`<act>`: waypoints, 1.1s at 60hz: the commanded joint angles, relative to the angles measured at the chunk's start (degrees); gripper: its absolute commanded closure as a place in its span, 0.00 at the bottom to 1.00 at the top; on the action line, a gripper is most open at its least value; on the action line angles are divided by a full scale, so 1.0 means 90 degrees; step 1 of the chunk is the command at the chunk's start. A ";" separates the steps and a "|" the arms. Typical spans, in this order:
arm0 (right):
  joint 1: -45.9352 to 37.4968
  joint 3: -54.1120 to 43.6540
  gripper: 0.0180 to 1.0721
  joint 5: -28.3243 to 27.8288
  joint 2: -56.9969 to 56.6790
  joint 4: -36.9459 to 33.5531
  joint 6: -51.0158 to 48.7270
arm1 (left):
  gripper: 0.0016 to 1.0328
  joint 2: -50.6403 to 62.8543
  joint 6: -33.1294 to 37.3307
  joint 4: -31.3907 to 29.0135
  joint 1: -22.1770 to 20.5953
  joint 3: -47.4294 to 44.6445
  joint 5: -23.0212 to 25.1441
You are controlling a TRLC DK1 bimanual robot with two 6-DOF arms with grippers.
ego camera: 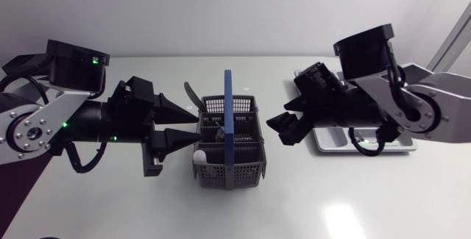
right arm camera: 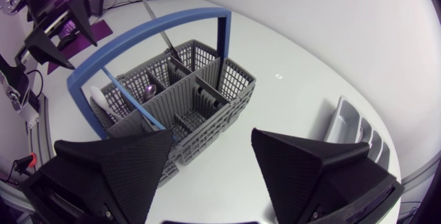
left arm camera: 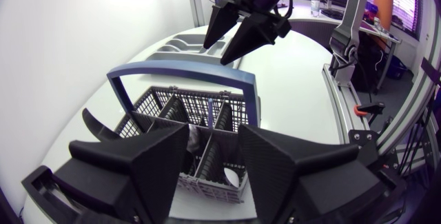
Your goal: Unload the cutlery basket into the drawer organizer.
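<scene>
Cutlery basket (ego camera: pixel 213 171) sits between both wide-open, empty jaws.

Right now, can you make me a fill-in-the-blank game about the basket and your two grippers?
The handle of the cutlery basket is coloured ____.
My left gripper and my right gripper both have their fingers ____.
The drawer organizer lies partly beneath my ____ arm.
Missing words: blue; open; right.
</scene>
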 commanded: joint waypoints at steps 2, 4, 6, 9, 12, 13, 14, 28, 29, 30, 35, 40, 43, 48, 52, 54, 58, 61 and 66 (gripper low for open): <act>0.0209 -0.0286 0.19 -0.0047 -0.0357 -0.0238 0.0144 | 0.45 0.0322 0.0152 0.0289 -0.0138 -0.0041 -0.0154; 0.0307 -0.0325 0.19 -0.0047 -0.0464 -0.0277 0.0173 | 0.45 0.0410 0.0162 0.0406 -0.0177 -0.0041 -0.0233; 0.0366 -0.0364 0.19 -0.0038 -0.0533 -0.0317 0.0183 | 0.45 0.0478 0.0172 0.0484 -0.0197 -0.0041 -0.0262; 0.0473 -0.0403 0.19 -0.0038 -0.0650 -0.0346 0.0251 | 0.45 0.0615 0.0181 0.0572 -0.0197 -0.0012 -0.0272; 0.0551 -0.0423 0.19 -0.0038 -0.0728 -0.0404 0.0280 | 0.45 0.0723 0.0191 0.0670 -0.0216 0.0017 -0.0272; 0.0581 -0.0432 0.19 -0.0038 -0.0747 -0.0424 0.0300 | 0.45 0.0752 0.0191 0.0709 -0.0216 0.0027 -0.0272; 0.0590 -0.0432 0.19 -0.0038 -0.0767 -0.0434 0.0310 | 0.45 0.0771 0.0191 0.0738 -0.0226 0.0027 -0.0272; 0.0698 -0.0510 0.19 -0.0038 -0.0806 -0.0453 0.0407 | 0.45 0.1084 0.0133 0.1060 -0.0373 0.0173 -0.0320; 0.0698 -0.0520 0.19 -0.0038 -0.0806 -0.0443 0.0427 | 0.45 0.1113 0.0123 0.1090 -0.0382 0.0183 -0.0320; 0.0708 -0.0520 0.19 -0.0038 -0.0806 -0.0443 0.0437 | 0.45 0.1113 0.0123 0.1090 -0.0382 0.0183 -0.0320; 0.0717 -0.0550 0.19 -0.0028 -0.0806 -0.0424 0.0446 | 0.45 0.1201 0.0093 0.1197 -0.0441 0.0203 -0.0320; 0.0737 -0.0559 0.19 -0.0008 -0.0806 -0.0424 0.0456 | 0.45 0.1230 -0.0004 0.1314 -0.0500 0.0232 -0.0330; 0.0747 -0.0559 0.19 -0.0008 -0.0806 -0.0414 0.0466 | 0.45 0.1260 -0.0033 0.1324 -0.0548 0.0281 -0.0330; 0.0766 -0.0559 0.19 0.0001 -0.0796 -0.0414 0.0476 | 0.49 0.1279 -0.0073 0.1344 -0.0607 0.0320 -0.0330; 0.0795 -0.0559 0.19 0.0021 -0.0796 -0.0414 0.0486 | 0.52 0.1279 -0.0131 0.1441 -0.0646 0.0320 -0.0330; 0.0795 -0.0559 0.19 0.0021 -0.0796 -0.0414 0.0486 | 0.55 0.1289 -0.0180 0.1510 -0.0656 0.0310 -0.0330; 0.0815 -0.0569 0.19 0.0021 -0.0796 -0.0424 0.0495 | 0.60 0.1279 -0.0190 0.1646 -0.0666 0.0271 -0.0340; 0.0834 -0.0569 0.19 0.0031 -0.0806 -0.0424 0.0495 | 0.63 0.1279 -0.0199 0.1715 -0.0666 0.0252 -0.0369; 0.0834 -0.0589 0.19 0.0031 -0.0806 -0.0434 0.0495 | 0.67 0.1299 -0.0190 0.1734 -0.0675 0.0232 -0.0389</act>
